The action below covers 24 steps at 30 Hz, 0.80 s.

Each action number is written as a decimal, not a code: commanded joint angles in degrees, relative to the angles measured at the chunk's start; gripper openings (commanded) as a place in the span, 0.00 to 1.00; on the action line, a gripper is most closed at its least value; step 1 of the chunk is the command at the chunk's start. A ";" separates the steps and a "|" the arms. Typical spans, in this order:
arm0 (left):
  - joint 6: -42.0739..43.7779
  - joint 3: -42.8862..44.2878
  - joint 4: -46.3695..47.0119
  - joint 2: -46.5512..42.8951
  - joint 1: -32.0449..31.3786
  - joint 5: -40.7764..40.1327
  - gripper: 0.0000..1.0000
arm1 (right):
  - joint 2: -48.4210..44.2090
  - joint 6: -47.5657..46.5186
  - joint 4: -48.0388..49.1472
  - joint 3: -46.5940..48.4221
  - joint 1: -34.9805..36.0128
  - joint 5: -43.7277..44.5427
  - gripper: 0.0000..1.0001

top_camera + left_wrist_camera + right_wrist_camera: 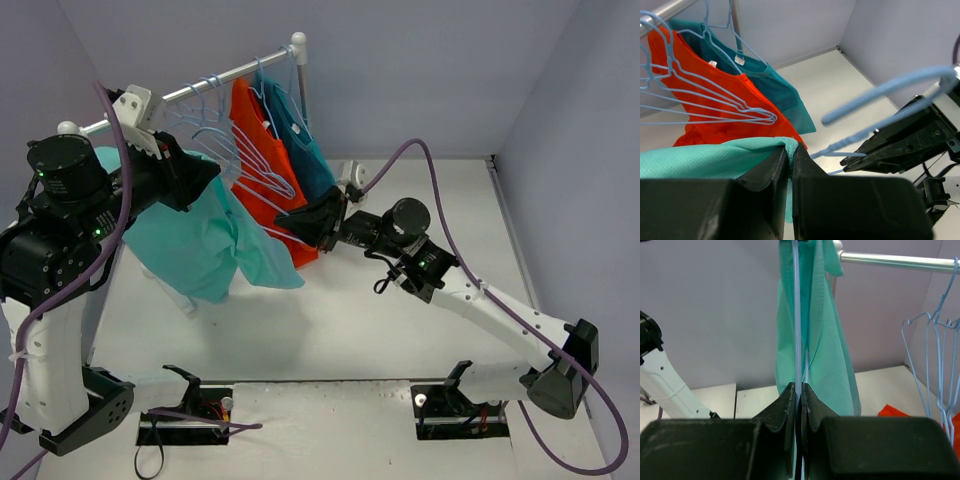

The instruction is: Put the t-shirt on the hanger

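Note:
The mint-turquoise t-shirt [200, 240] hangs in folds from my left gripper [208, 172], which is shut on a bunched edge of the fabric [785, 146]. My right gripper [297, 228] is shut on the thin pale blue wire of the hanger [797, 315], just right of the t-shirt. In the right wrist view the wire runs straight up from the jaws against the hanging t-shirt [827, 345]. In the left wrist view the hanger's [890, 87] blurred hook end passes close in front, with the right gripper [900, 145] behind it.
A clothes rail [200, 88] crosses the back left, carrying several empty pale blue hangers [240, 150], an orange-red shirt [262, 130] and a darker teal shirt [305, 140]. A purple cable [420, 150] arcs over the right arm. Walls close in behind and on the right.

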 commanded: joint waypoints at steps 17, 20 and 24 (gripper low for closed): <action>2.00 -0.94 6.37 -0.92 0.02 4.63 0.21 | 2.40 8.35 22.98 3.06 -3.75 -2.80 0.00; 1.54 -0.67 8.66 -1.35 0.02 3.97 0.24 | 2.41 8.54 22.99 2.41 -3.73 -2.91 0.00; 0.89 1.26 9.49 -0.72 0.02 3.64 0.16 | 2.30 8.72 23.07 1.14 -3.74 -2.81 0.00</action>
